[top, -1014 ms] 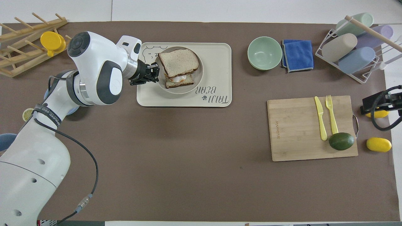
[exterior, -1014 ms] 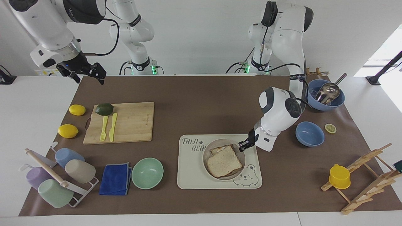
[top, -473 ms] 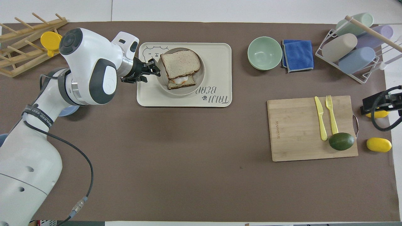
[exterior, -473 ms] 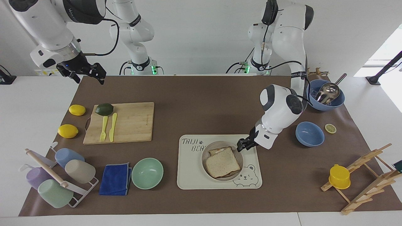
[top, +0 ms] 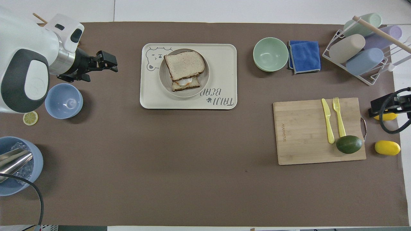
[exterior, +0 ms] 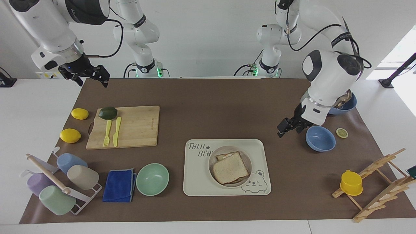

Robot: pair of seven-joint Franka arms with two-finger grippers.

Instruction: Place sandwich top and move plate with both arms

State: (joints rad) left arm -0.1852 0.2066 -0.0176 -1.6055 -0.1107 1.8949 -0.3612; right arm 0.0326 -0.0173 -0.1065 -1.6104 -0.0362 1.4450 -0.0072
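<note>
Watching remotely, I saw a brown mat (exterior: 208,97) covering the white table (exterior: 32,104) before a white wall. The sandwich top (exterior: 230,169) lay on the plate (exterior: 213,159), on the tray (exterior: 195,182). Left gripper (exterior: 290,126) hung spread wide over bare mat; right gripper (exterior: 87,75) waited, wide, at the mat's corner.

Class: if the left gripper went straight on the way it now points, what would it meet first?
Either the tray or the bare mat: the left gripper, raised and empty, points down toward the tray, with bare mat between. Depth is unclear, so which it would reach first can't be told.
</note>
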